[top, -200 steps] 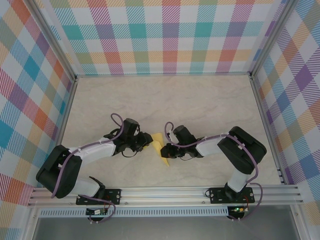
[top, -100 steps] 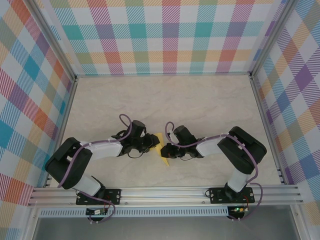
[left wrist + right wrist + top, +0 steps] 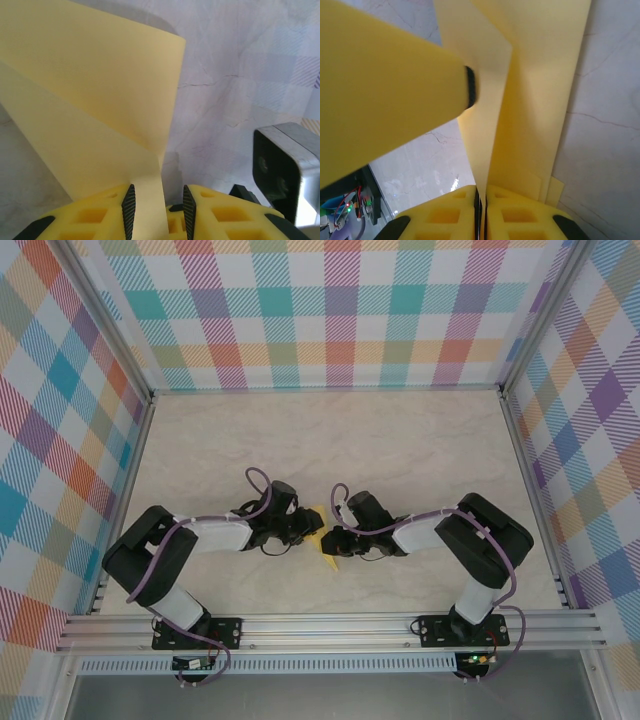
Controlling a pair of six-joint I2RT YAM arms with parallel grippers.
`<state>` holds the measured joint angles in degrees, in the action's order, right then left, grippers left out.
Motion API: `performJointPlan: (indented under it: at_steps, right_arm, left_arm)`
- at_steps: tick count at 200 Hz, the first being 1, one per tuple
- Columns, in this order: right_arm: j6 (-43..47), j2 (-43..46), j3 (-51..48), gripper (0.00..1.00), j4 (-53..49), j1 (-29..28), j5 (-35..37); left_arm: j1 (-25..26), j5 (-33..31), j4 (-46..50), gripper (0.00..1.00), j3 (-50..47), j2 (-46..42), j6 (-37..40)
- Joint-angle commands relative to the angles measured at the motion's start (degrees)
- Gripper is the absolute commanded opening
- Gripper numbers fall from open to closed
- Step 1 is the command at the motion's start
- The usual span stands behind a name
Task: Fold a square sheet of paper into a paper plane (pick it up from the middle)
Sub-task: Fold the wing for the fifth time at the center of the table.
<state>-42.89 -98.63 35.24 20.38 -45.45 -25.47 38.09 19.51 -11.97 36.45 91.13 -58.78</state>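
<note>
Pinching yellow paper (image 3: 540, 90), right gripper (image 3: 481, 194) clamped tight; left gripper (image 3: 158, 204) parted around it.

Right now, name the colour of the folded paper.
The paper is plain yellow; the left wrist view shows it best.

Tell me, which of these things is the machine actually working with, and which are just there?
In the job:
- yellow paper, already creased
- left jaws, open around a flap of it
- right jaws, shut on it

Just there:
- table
- checked walls
- metal rail at the near edge
</note>
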Motion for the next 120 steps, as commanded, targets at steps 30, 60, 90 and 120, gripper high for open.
performJointPlan:
  at_steps: [30,60,90,120]
  right_arm:
    - [0.79,-0.12,-0.36,0.18,-5.64,0.03,0.96]
    - [0.93,3.13,0.27,0.21,-7.59,0.01,0.47]
    - [1.64,5.64,1.22,0.22,-10.10,0.02,1.47]
    - [1.91,4.46,2.23,0.12,-10.77,0.01,1.57]
  left_arm:
    - [0.32,-3.77,5.30,0.32,1.47,1.79,2.34]
    - [0.32,-3.34,4.50,0.32,1.35,2.43,2.80]
    - [0.32,-2.18,2.66,0.33,1.61,2.02,3.28]
    - [0.32,-0.84,1.30,0.36,2.08,-0.76,3.93]
